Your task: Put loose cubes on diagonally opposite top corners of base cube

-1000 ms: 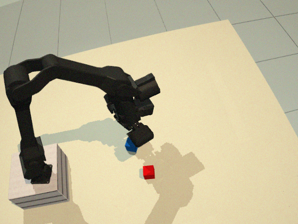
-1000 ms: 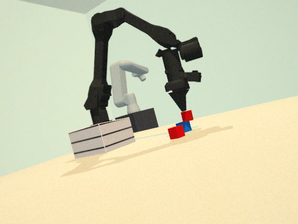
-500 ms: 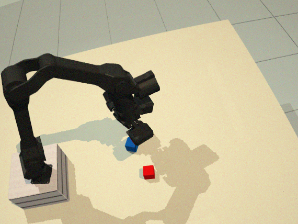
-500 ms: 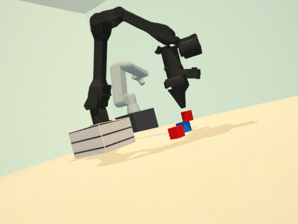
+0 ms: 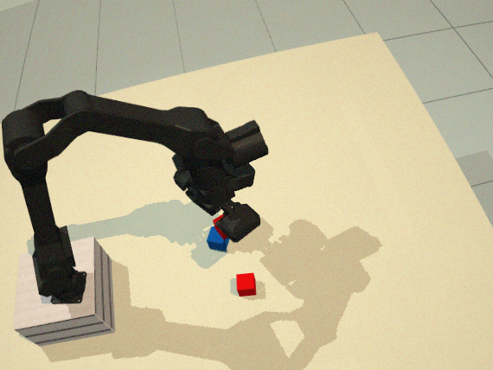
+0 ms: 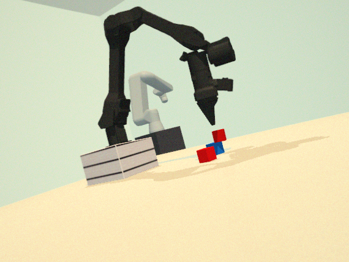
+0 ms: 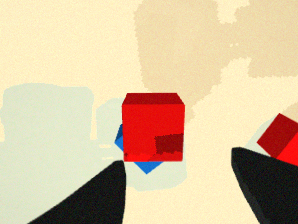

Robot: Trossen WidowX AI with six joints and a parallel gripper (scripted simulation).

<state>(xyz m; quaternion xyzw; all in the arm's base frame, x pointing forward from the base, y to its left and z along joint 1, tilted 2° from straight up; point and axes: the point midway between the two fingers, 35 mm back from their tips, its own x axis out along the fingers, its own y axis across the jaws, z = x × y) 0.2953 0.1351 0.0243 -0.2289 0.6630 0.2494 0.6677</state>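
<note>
1 small red cube resting on the blue base cube, black gripper hovering above with fingers apart, holding nothing, 2nd red cube on the beige table beside the base.

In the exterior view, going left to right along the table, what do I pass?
Striped mounting block → dark pedestal of the white arm → loose red cube on the table. The blue base cube and the red cube on top of it overlap in that direction, so I leave their order out.
</note>
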